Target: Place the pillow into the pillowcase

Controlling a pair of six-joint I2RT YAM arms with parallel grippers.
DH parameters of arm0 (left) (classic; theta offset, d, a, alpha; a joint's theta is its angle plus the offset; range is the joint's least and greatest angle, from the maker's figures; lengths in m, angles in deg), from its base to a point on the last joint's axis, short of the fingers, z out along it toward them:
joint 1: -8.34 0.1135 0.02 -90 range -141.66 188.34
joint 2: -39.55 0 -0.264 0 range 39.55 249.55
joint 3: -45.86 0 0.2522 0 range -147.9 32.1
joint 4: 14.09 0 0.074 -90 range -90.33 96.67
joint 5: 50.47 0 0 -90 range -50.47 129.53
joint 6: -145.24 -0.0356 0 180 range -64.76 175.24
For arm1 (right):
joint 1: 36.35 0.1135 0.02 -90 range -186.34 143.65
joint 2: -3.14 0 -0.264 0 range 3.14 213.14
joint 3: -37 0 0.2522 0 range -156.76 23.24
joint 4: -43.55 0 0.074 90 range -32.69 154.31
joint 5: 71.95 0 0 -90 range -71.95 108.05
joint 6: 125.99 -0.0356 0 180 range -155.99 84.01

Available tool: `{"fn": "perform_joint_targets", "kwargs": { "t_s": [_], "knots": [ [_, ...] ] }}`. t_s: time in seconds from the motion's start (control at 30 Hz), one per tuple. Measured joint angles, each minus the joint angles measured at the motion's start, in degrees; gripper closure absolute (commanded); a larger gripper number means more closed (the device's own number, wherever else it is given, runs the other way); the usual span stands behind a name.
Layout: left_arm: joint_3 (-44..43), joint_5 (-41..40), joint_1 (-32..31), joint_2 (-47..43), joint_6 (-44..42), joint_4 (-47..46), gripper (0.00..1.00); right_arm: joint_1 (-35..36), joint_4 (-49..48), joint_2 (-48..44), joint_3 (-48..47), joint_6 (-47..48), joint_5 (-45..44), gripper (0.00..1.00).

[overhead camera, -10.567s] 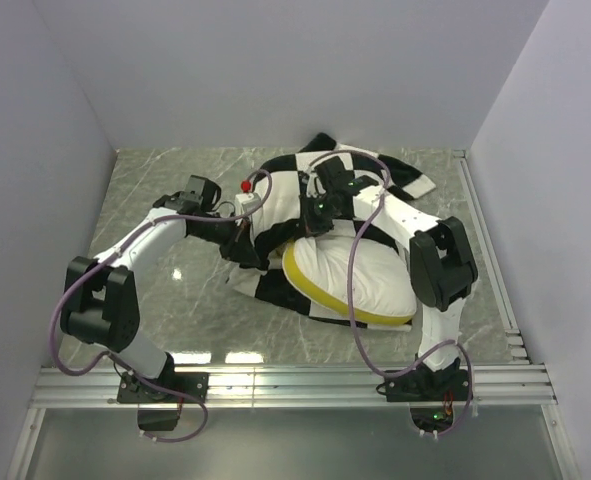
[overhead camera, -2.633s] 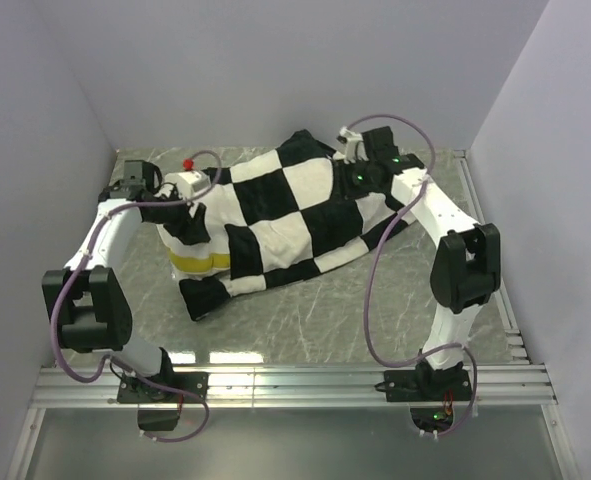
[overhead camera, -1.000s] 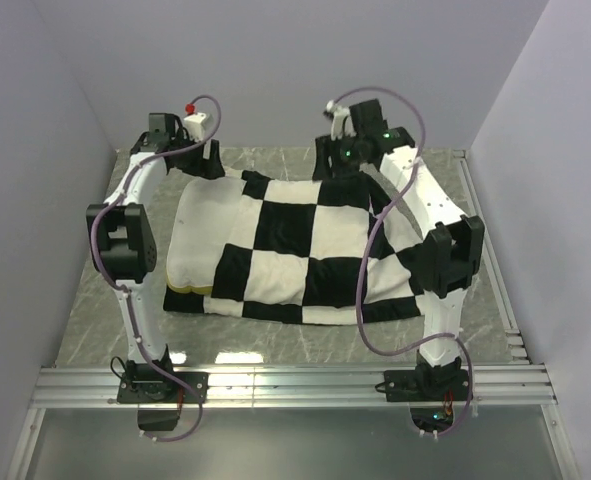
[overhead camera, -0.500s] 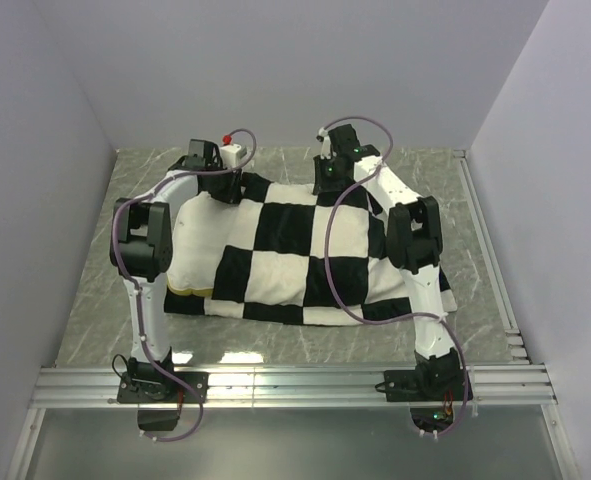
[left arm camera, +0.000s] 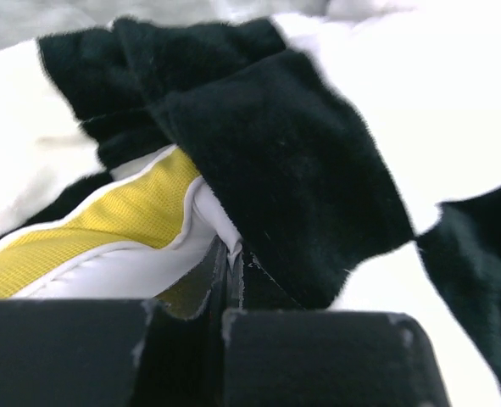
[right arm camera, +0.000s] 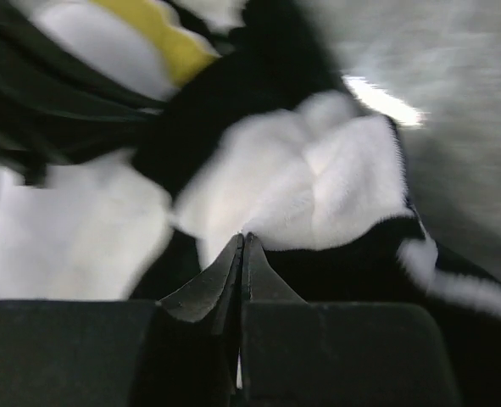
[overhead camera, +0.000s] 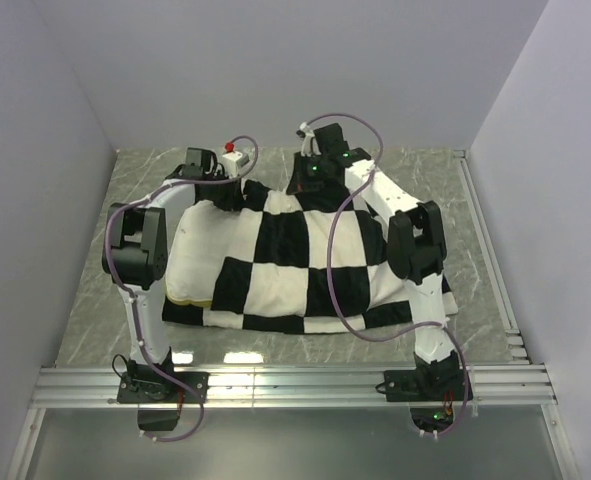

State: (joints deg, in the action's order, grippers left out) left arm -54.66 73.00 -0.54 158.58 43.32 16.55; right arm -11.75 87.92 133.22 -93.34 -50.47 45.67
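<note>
Along the counter's [overhead camera: 135, 172] far edge, your left gripper [overhead camera: 227, 192] and right gripper [overhead camera: 303, 188] are both pinched tight on the pillowcase [overhead camera: 305, 262] rim, probably to draw it over the part-covered pillow [overhead camera: 187, 262].

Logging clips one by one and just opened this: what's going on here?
The robot's left end effector and right end effector are both shut at the far edge of the pillowcase, which lies draped over the pillow. The pillow's left side and yellow band show uncovered.
</note>
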Motion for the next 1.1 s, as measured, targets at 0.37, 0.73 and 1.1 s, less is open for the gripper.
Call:
{"fn": "perform_joint_targets", "kwargs": {
  "t_s": [0.37, 0.73, 1.1],
  "knots": [
    [9.14, 17.68, 0.07, -10.1, 3.96, -1.44, 1.0, 3.28, -5.6, -8.9, 13.09, -9.31, 7.74, 1.0],
    [23.41, 24.37, 0.11, -12.46, 19.39, -12.13, 1.0, 9.33, -28.3, -11.52, 27.65, -30.12, 23.19, 1.0],
    [23.82, 25.9, 1.86, -12.48, 28.15, -17.16, 1.0, 5.79, -32.3, -13.0, 27.04, -36.57, 27.34, 1.0]
  ]
}}
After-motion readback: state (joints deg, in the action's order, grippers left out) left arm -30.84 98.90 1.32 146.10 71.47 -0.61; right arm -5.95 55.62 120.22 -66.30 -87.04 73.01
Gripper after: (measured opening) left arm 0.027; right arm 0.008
